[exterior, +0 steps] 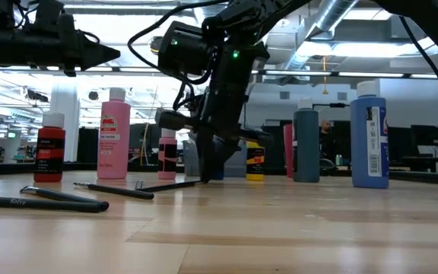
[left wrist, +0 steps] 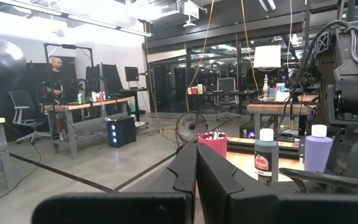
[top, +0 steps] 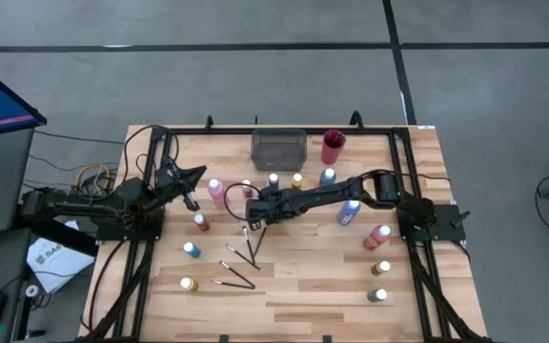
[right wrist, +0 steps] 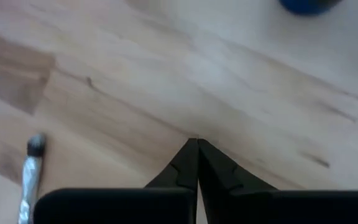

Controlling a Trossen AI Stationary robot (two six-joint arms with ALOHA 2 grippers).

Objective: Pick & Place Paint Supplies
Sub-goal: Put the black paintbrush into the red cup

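Small paint bottles stand scattered on the wooden table, among them a pink one (top: 216, 191), a blue one (top: 349, 211) and a yellow one (top: 189, 284). Thin dark brushes (top: 239, 255) lie flat near the middle. My right gripper (top: 253, 222) points steeply down among them, shut, its tips (right wrist: 194, 143) at the bare wood. One brush (exterior: 166, 185) runs up to the fingers in the low view, and a brush end (right wrist: 33, 162) lies off to one side in the right wrist view. My left gripper (top: 194, 195) waits shut, raised at the table's left. My right gripper comes from above, slanting down, with its shut fingertips (exterior: 206, 173) at the table top. In the right wrist view nothing shows between the tips. Whether they touch the brush beside them, I cannot tell.
A grey tray (top: 278, 148) and a red cup (top: 333, 146) stand at the far edge. More bottles (top: 377, 235) stand at the right, and others (top: 191, 250) at the near left. Bare wood lies along the near edge. A person shows in the room beyond.
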